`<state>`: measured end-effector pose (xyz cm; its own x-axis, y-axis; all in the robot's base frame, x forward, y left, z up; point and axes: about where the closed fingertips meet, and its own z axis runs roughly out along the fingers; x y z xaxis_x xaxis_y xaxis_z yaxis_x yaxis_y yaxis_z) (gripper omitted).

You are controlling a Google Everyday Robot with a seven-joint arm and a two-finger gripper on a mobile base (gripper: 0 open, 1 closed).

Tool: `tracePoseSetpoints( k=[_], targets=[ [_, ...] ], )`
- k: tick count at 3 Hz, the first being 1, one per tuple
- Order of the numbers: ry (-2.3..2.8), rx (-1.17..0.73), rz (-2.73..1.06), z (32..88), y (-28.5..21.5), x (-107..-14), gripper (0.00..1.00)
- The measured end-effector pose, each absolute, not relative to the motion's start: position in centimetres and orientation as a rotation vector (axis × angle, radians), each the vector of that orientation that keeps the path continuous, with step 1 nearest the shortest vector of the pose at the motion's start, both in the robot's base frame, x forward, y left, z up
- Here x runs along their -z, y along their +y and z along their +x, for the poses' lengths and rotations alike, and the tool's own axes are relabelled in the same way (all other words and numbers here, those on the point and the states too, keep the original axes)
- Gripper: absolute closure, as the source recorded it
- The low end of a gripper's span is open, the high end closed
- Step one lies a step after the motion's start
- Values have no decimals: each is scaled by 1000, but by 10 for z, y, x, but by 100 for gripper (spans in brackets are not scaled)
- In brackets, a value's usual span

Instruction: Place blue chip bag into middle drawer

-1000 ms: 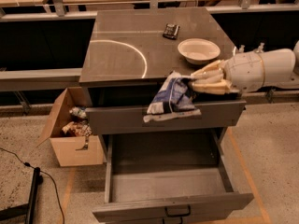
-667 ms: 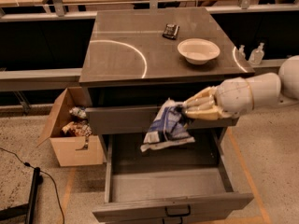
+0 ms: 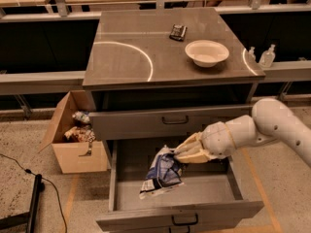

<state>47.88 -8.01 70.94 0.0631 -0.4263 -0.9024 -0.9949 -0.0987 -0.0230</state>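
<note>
My gripper [image 3: 179,154] sits below the front edge of the counter [image 3: 121,72], a little right of the middle of that edge. It is over the open middle drawer [image 3: 209,191], and my arm [image 3: 272,125] comes in from the counter's right side. My fingers are pressed together on the upper right corner of the blue chip bag [image 3: 162,174].

The bag hangs down and to the left of my fingertips, crumpled, with its white patches turned outward. It lies within the drawer's outline, nearer the drawer's left side than its right. I cannot tell whether its lower edge touches the grey floor or hangs just above it.

The drawer is pulled well out from under the counter's front edge, and the top drawer above it is partly open.

On the counter, a white bowl [image 3: 207,53] stands near the right edge. A small black device [image 3: 178,32] lies toward the back edge, just left of the bowl. A cardboard box [image 3: 80,154] with things in it stands on the floor beside the counter's front left corner.
</note>
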Motion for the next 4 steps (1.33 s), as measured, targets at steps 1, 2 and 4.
tracePoseSetpoints(
  k=[1, 2, 4],
  targets=[
    [1546, -991, -1622, 494, -87, -663, 100],
    [1666, -906, -1593, 522, -110, -629, 100],
    [1773, -625, -1581, 557, -131, -587, 100]
  ],
)
